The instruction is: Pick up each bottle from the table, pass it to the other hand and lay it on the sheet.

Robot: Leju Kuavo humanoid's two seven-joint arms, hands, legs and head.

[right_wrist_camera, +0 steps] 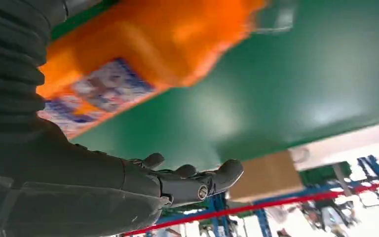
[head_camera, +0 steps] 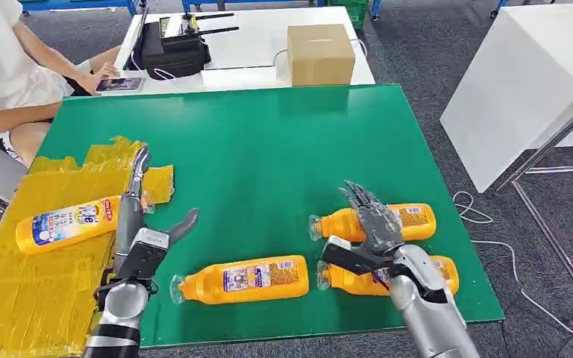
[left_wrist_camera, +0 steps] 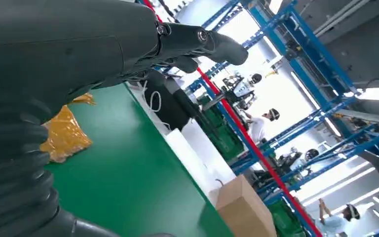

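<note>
Reaching for the next pick: the right hand [head_camera: 369, 224] is held spread and empty above two orange bottles at the right of the green table [head_camera: 268, 149], the far bottle [head_camera: 410, 220] under its fingers, the near bottle [head_camera: 358, 280] partly under the palm. A third orange bottle [head_camera: 242, 280] lies mid-table. One bottle [head_camera: 67, 224] is already laid on the yellow sheet [head_camera: 15, 291]. The left hand [head_camera: 138, 224] is extended, fingers straight, nothing held, over the sheet's edge. Next, a lowering and closing around one bottle's body is judged necessary, then a handover.
</note>
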